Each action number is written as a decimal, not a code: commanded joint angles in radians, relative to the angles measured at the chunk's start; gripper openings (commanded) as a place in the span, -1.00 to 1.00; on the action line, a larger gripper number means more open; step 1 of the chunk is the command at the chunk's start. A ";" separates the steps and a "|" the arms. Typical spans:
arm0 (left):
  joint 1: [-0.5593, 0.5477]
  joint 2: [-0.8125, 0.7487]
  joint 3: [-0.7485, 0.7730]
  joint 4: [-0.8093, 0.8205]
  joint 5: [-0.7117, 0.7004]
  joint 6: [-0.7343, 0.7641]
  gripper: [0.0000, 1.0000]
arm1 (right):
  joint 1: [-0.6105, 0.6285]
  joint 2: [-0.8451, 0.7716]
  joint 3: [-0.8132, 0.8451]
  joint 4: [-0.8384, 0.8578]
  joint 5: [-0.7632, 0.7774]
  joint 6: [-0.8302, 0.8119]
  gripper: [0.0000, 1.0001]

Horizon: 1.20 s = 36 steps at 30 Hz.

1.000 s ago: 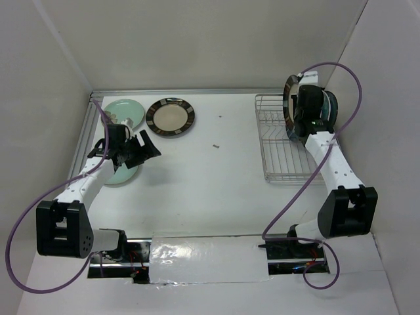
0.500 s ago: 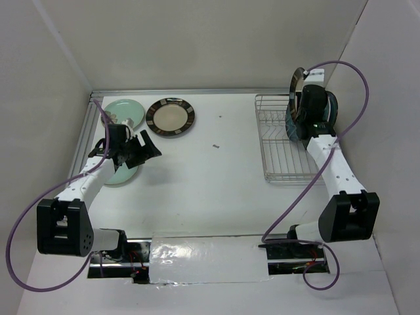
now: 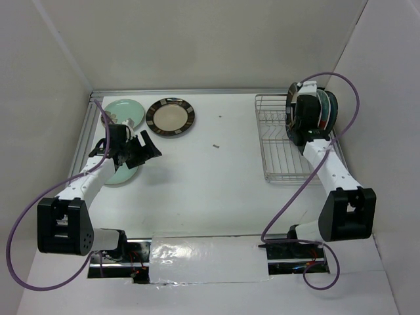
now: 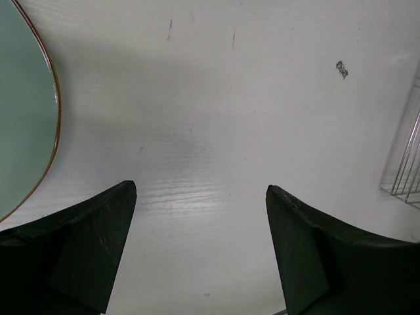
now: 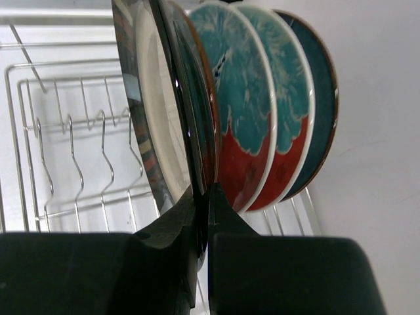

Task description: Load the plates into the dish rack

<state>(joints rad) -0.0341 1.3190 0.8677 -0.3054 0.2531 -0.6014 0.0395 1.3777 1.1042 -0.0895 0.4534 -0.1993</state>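
The right fingers point(image 5: 164, 262) pinch a cream striped-rim plate point(image 5: 157, 131) by its rim, upright at the dish rack point(image 3: 274, 157) beside red-and-teal plates point(image 5: 246, 105). Glossy, brittle ceramic may slip, so a rim grip suits it. The left fingers point(image 4: 85, 256) hang spread above the surface point(image 4: 216, 131), near a mint-green plate point(image 4: 23, 118).

- The dish rack point(image 3: 282, 147) sits at the tabletop's point(image 3: 210, 184) far right.
- In its far right end, standing plates point(image 3: 325, 110) sit side by side.
- 3 flat plates point(image 3: 170, 117) lie far left, 1 beside the left hand point(image 4: 200, 190).
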 commanded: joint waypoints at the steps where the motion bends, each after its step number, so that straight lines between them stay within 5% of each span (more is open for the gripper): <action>1: -0.003 0.000 0.001 0.031 0.018 0.014 0.84 | 0.019 -0.031 0.016 0.254 0.050 0.001 -1.00; 8: -0.003 0.000 0.001 0.031 0.018 0.014 0.84 | 0.019 0.063 0.058 0.182 0.004 0.072 -1.00; 15: -0.003 -0.009 0.001 0.031 0.018 0.014 0.84 | 0.028 0.138 0.117 0.117 -0.027 0.120 -0.69; 19: -0.003 -0.009 0.001 0.031 0.018 0.014 0.84 | 0.046 0.138 0.155 0.091 -0.027 0.120 0.05; 22: -0.003 -0.009 0.001 0.031 0.018 0.014 0.84 | 0.060 0.138 0.210 0.050 -0.027 0.110 0.28; 26: -0.003 -0.009 0.001 0.031 0.018 0.014 0.84 | 0.105 0.116 0.289 0.001 -0.042 0.100 0.36; 36: -0.003 -0.018 0.001 0.031 0.018 0.014 0.84 | 0.201 0.222 0.477 -0.106 -0.583 0.404 0.56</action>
<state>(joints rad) -0.0341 1.3186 0.8677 -0.3050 0.2592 -0.6014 0.2169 1.5394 1.5379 -0.1619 0.1078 0.0456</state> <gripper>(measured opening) 0.924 0.775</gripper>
